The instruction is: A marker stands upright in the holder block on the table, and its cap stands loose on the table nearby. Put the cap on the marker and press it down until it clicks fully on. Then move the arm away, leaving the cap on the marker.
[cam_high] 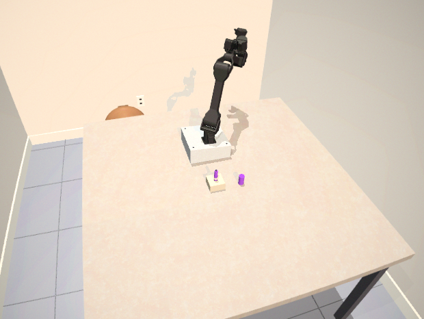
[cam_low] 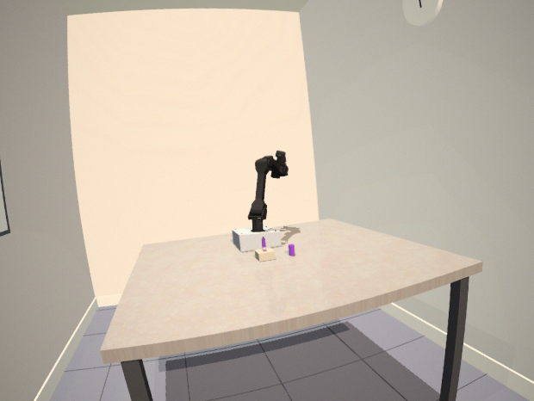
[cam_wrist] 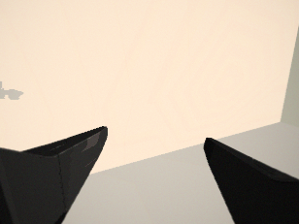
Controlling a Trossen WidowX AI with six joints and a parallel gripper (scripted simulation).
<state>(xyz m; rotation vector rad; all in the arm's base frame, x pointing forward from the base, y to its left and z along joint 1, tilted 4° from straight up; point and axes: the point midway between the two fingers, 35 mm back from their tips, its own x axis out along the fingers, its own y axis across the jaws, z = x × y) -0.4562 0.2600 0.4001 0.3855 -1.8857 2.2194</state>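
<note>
A purple marker (cam_high: 215,174) (cam_low: 263,243) stands upright in the pale yellow holder block (cam_high: 217,187) (cam_low: 265,256), its dark tip up and uncapped. The purple cap (cam_high: 241,179) (cam_low: 291,249) stands upright on the table, apart from the block and to its right in the top and exterior views. My gripper (cam_wrist: 155,137) is open, with nothing between its fingers in the wrist view. The arm holds it high above the table, far above the marker and cap. The wrist view shows only walls behind the fingers, not the marker or cap.
The white base box (cam_high: 210,155) (cam_low: 260,241) of the arm stands just behind the holder block. The table (cam_high: 191,246) (cam_low: 224,297) reaches well out in front of the block. A wall (cam_high: 137,44) (cam_low: 185,107) rises behind the table.
</note>
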